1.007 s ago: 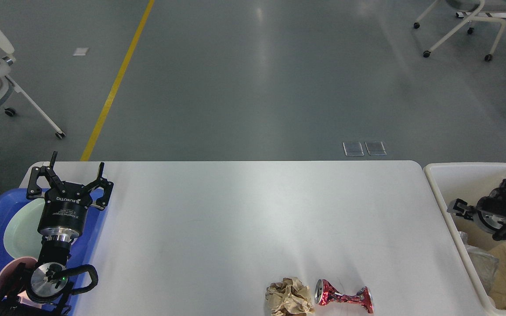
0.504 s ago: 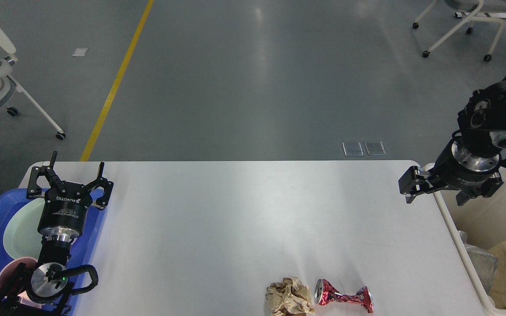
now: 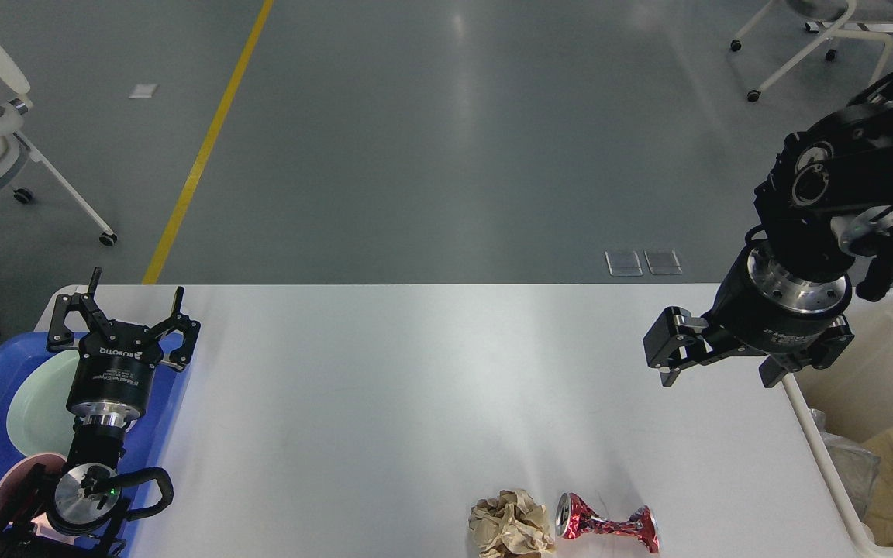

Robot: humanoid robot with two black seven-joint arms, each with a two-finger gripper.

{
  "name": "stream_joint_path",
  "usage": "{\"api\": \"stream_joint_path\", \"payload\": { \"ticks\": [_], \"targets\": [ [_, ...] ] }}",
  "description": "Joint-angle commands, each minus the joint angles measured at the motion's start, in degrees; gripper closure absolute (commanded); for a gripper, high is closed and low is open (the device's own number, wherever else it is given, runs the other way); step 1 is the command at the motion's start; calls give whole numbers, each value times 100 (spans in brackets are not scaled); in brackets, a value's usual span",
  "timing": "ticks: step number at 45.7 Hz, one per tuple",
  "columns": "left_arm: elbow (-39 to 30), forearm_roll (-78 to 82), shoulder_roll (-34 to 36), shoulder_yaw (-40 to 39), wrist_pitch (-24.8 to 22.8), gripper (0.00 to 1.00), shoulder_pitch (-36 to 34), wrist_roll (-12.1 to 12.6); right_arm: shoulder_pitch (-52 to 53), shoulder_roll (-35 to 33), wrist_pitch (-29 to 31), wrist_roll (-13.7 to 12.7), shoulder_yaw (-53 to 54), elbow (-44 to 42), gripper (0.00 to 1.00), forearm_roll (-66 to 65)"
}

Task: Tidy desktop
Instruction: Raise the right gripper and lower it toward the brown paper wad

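The left end effector (image 3: 122, 319) points away from the robot, its 2 fingers spread wide. The right end effector (image 3: 718, 378) points downward, fingers parted, holding nothing.

The right gripper (image 3: 718, 372) is out of the cream bin (image 3: 892, 353) where it sat a second ago, raised and shifted left over the tabletop (image 3: 431, 387) edge. Its jaws stand apart, pointing down, with the bin now just right of them.
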Motion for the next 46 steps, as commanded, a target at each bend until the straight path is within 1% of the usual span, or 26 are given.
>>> {"api": "stream_joint_path", "payload": {
  "ticks": [1, 15, 20, 27, 31, 34, 39, 46],
  "targets": [
    [6, 0, 1, 0, -2, 4, 0, 0, 7, 6, -7, -4, -6, -6, 0, 17],
    [-2, 0, 1, 0, -2, 4, 0, 0, -55, 111, -34, -4, 73, -24, 0, 334],
    [-2, 0, 1, 0, 7, 4, 0, 0, -230, 225, -34, -4, 318, -24, 0, 343],
    [-2, 0, -8, 0, -2, 4, 0, 0, -678, 603, -95, -30, 1215, -243, 0, 211],
    [6, 0, 1, 0, -2, 4, 0, 0, -1003, 1006, -402, -56, 1488, -524, 2, 176],
    [-2, 0, 1, 0, -2, 4, 0, 0, -1293, 1402, -657, -170, 1663, -691, 2, 71],
    [-2, 0, 1, 0, -2, 4, 0, 0, -1969, 1719, -842, -267, 2129, -911, 2, -368],
    [-2, 0, 1, 0, -2, 4, 0, 0, -2726, 2036, -991, -267, 2455, -1052, 2, -1072]
  ]
}}
